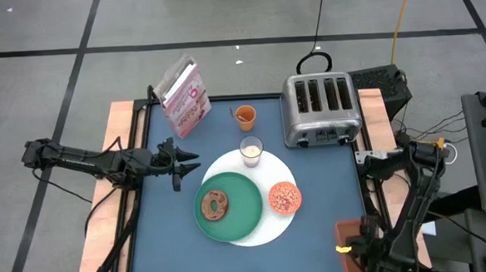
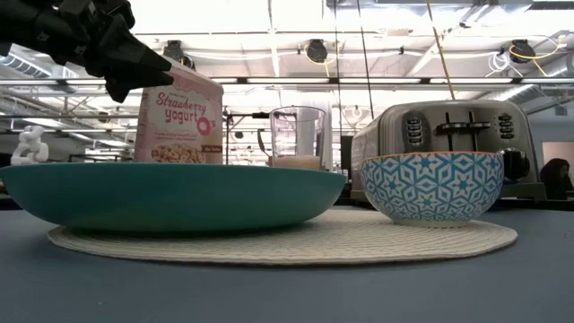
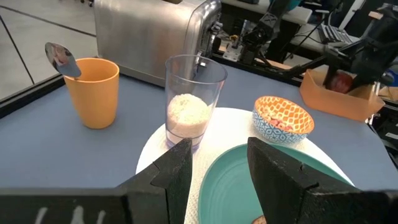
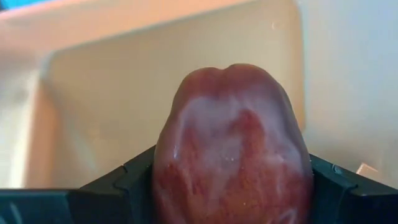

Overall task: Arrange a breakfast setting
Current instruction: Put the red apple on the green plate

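A green round plate with a brown bagel lies on the larger white disc. The small blue-and-white bowl and the milk glass also stand on the disc. Behind them stand the orange cup, holding the metal spoon, and the upright pink cereal box. My left gripper hovers open at the plate's left, pointing at the glass. My right gripper is over an orange bin on the table's near right corner, shut on the dark-red fruit. My right gripper pinches the dark-red fruit between its two fingers, one on each side of it. The fingers point down from above. The fruit shows at the height of the bin's rim; whether it is clear of the bin's floor I cannot tell.
A metal toaster stands at the table's far right. Bare blue tabletop lies left of the plate and along the near edge. The right arm's base and cables crowd the right side.
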You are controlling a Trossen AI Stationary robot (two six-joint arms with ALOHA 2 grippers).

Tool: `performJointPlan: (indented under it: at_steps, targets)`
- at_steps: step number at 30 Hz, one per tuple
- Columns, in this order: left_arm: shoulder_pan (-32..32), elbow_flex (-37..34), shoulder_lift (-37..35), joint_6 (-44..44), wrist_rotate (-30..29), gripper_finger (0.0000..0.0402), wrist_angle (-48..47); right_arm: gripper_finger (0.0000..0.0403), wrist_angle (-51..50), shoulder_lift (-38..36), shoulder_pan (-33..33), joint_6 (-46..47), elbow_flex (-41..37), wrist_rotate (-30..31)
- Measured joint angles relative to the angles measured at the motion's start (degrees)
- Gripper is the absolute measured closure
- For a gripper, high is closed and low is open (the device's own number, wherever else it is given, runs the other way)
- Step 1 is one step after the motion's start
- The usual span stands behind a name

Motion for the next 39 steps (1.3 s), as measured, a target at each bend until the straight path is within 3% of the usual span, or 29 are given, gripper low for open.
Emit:
performJointPlan:
  at_steps: [12,23,39]
  targets:
    - [-0.01,0.0,0.0,0.01,0.0,0.0243,0.01,0.0142,-0.81,-9.65,-2.29,0.1,0.0,-0.05]
    - [0.01,0.0,-0.01,0.04,0.0,0.0243,0.01,0.0141,-0.18,-15.61,-8.74,-1.73,0.0,0.57]
    - [-0.01,0.02,-0.01,0.07,0.0,0.0243,0.01,0.014,14.68,-15.84,-25.66,-36.54,-0.02,3.37]
